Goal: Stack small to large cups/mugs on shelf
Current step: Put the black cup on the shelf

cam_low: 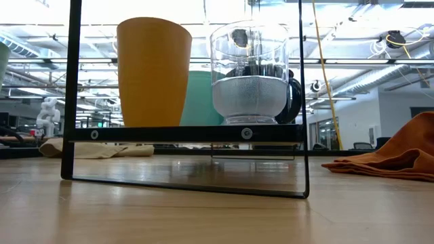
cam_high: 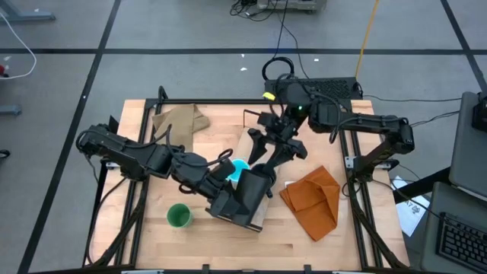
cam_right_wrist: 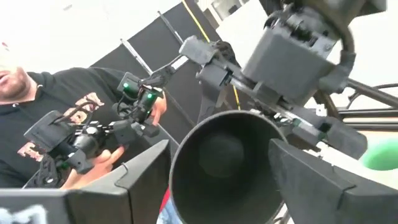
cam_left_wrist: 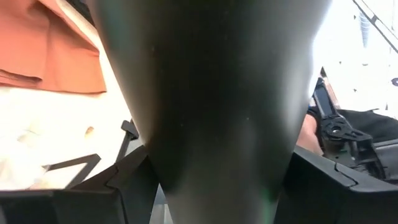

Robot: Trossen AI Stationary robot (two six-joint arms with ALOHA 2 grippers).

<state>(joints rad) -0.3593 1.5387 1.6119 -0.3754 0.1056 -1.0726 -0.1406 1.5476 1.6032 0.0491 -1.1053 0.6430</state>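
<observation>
My left gripper is shut on a black cup, held in the air over the light-wood shelf. My right gripper faces the cup's open mouth, its fingers apart, one on either side of the rim. In the low view an orange cup and a clear plastic cup stand by their bases on the shelf. Behind them are a light-blue mug and a dark mug. A green cup stands on the table to the left. My left gripper pinches the black cup's tapered wall between its two fingers, toward the narrow base end. The cup lies about level, its mouth turned away from this gripper, lifted clear of the shelf. My right gripper: I cannot tell whether its fingers touch the rim.
A tan cloth lies at the table's far left and an orange cloth to the right of the shelf. A person in a dark shirt shows beyond the table. Bare tabletop lies along the near edge.
</observation>
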